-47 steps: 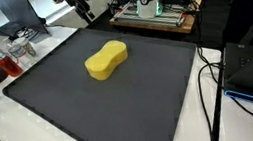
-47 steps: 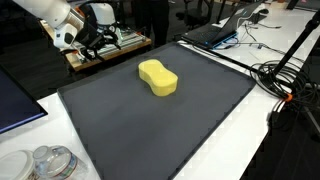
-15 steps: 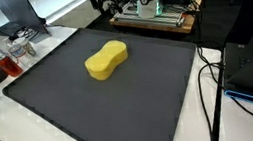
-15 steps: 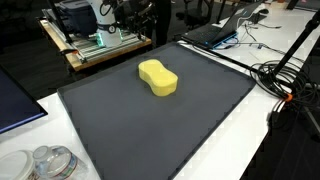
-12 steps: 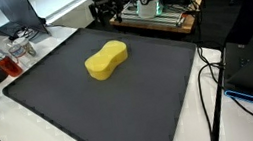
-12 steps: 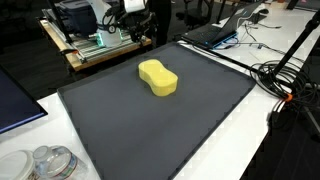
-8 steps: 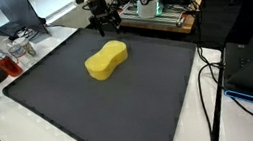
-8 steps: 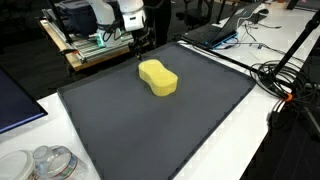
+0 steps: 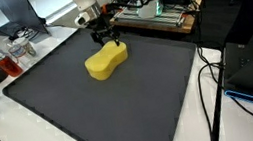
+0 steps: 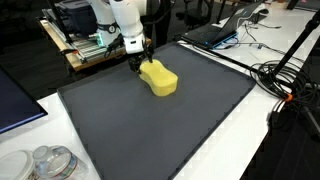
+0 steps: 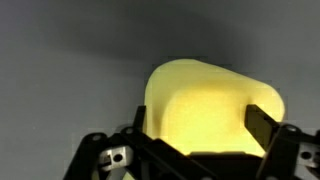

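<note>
A yellow peanut-shaped sponge (image 9: 105, 62) lies on a dark grey mat (image 9: 101, 105), toward its far side in both exterior views. My gripper (image 9: 108, 39) hangs open over the sponge's far end (image 10: 152, 70), fingers pointing down, one beside that end and the other over its top. In the wrist view the sponge (image 11: 205, 105) fills the middle, with the left dark finger at its edge, the right one over it and no gap showing on either side. The gripper (image 11: 200, 135) holds nothing, and I cannot tell whether the fingertips touch the mat.
A wooden tray with equipment (image 9: 158, 13) stands just behind the mat. Clear containers and a red-topped item (image 9: 5, 66) sit at one side, lidded jars (image 10: 50, 163) near a corner. Laptops and cables (image 10: 285, 85) lie along the other edge.
The arm has swung in from behind the mat and come down over the sponge's far end. The jaws stayed open. The sponge has not moved.
</note>
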`<state>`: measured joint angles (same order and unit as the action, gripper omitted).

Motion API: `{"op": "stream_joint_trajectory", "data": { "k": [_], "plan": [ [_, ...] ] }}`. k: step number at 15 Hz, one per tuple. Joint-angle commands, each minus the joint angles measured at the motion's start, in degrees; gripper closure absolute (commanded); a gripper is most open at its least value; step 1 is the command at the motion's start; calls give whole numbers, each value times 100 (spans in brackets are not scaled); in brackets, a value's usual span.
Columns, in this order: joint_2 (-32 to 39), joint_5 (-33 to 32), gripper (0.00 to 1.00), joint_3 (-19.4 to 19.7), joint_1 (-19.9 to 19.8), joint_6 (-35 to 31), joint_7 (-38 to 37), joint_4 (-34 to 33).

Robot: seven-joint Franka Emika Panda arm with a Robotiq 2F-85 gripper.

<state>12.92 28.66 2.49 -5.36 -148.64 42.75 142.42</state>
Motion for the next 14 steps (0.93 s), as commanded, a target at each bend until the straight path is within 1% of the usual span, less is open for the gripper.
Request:
{"op": "stream_joint_trajectory", "data": {
  "k": [1,4,5,6,8,10,13,14],
  "plan": [
    [522,179,0,-326,-451,30,315,-343],
    [767,227,0,-544,-758,322,529,-539],
    [820,231,25,-579,-806,353,535,-581],
    [841,257,26,-626,-865,433,583,-618],
    [813,214,39,-648,-908,626,530,-678],
    [683,72,53,-565,-871,714,358,-673],
    [438,-37,70,-463,-838,866,254,-625],
    [317,-52,76,-463,-856,1036,290,-597]
  ]
}}
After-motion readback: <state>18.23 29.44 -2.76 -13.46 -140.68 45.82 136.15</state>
